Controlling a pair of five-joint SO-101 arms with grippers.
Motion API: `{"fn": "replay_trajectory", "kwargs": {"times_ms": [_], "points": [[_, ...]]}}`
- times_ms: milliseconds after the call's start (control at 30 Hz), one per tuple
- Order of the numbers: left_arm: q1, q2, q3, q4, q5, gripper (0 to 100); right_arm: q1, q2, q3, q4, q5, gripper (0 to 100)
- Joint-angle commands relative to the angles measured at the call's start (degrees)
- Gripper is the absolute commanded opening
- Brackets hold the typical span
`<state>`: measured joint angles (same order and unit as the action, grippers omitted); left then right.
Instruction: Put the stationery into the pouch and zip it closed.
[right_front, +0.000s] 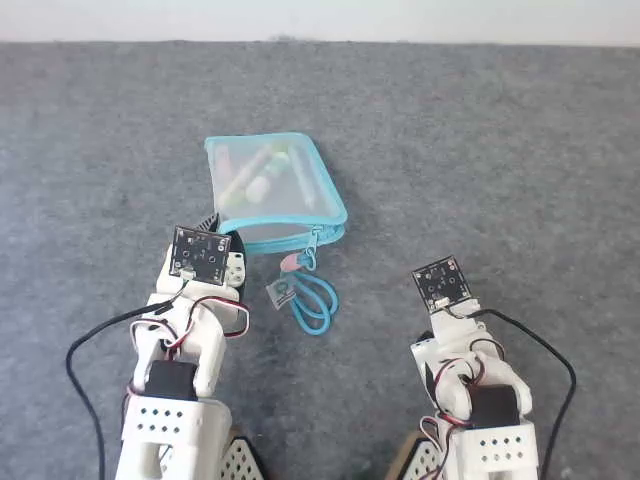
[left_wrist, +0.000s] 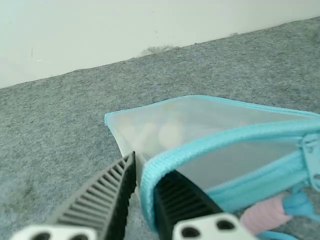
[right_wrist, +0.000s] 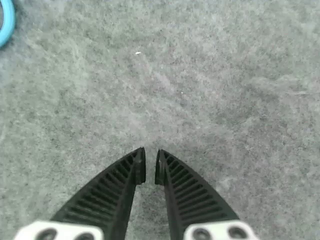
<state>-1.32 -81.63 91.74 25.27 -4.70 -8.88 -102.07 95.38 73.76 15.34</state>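
**Left gripper clamped on pouch corner; right gripper idle on the mat**

Left gripper: the jaws are closed onto the teal zip edge of the pouch. The ribbed fingers sit one on each side of the trim, with only the fabric between them. The grip point is the pouch's near left corner.

Right gripper: the jaws are almost together, with a thin slit between the tips. They hold nothing and point at the bare grey tabletop near the right of its near edge, well apart from the pouch.

Pouch position: near left corner held up off the tabletop, just left of its middle, with the zip side facing the near edge.

View differences:
- The high view shows the stationery inside the pouch as pale sticks seen through the translucent wall. It also shows the zip slider at the near right corner. A pink tag and a looped teal cord lie on the tabletop between the pouch and the near edge.
- The left wrist view shows the clamp itself. It also shows two teal bands running from the jaws toward the slider. Whether the zip is fully shut cannot be told.
- The right wrist view shows the slit between the right jaws and a sliver of the cord at the frame corner.
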Motion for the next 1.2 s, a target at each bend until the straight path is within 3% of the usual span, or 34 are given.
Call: {"fn": "replay_trajectory", "kwargs": {"times_ms": [0,967,1167], "points": [[0.70,0.35,-0.48,-0.09,-0.70,1,0.66,0.04,0.97,0.31,0.88,5.0],[1.05,0.35,-0.40,-0.09,-0.62,1,0.66,-1.98,1.05,1.01,0.88,5.0],[9.85,0.44,1.80,-0.09,-0.88,1,0.57,-1.89,1.05,1.01,0.88,5.0]]}}
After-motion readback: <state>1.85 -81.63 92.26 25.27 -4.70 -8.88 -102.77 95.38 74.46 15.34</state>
